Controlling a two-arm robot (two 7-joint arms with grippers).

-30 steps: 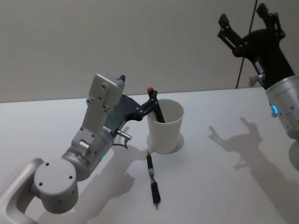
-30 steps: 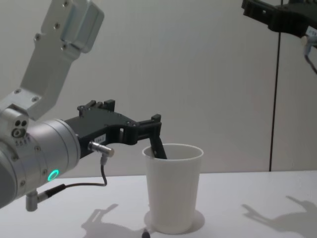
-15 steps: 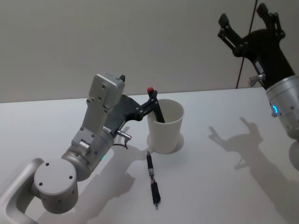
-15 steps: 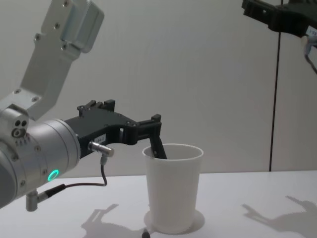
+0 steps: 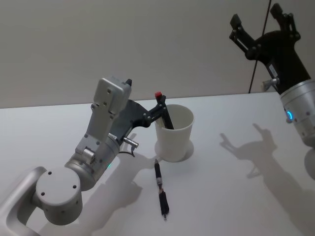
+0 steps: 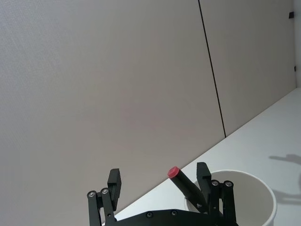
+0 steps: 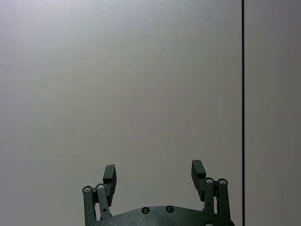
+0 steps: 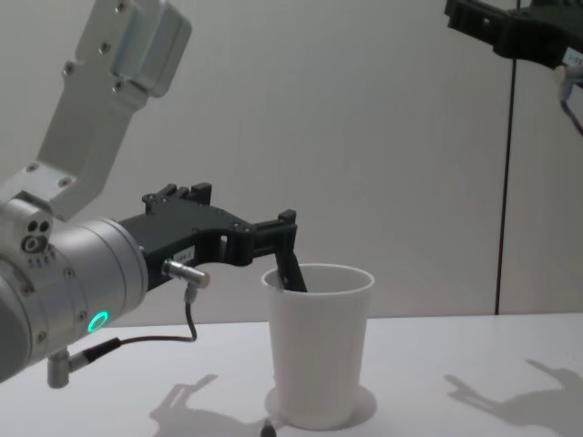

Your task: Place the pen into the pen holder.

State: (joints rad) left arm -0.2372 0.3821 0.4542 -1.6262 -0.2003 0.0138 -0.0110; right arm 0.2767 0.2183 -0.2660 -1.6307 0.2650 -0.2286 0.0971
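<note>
The pen [image 5: 165, 114], black with a red end cap [image 6: 173, 172], leans inside the pen holder [image 5: 173, 140], a white paper cup [image 8: 319, 355] in the middle of the table. The cap sticks up over the cup's rim [image 6: 263, 190] on the side facing my left arm. My left gripper [image 6: 159, 178] is open at that side of the rim. The pen stands between its fingers, close beside one finger [image 5: 161, 101]. I cannot tell whether that finger touches it. My right gripper [image 5: 257, 17] is raised high at the far right, open and empty [image 7: 154, 170].
A second black pen [image 5: 160, 189] with a silver band lies flat on the white table [image 5: 236, 196], just in front of the cup. A grey wall with a dark vertical seam [image 7: 242, 94] stands behind the table.
</note>
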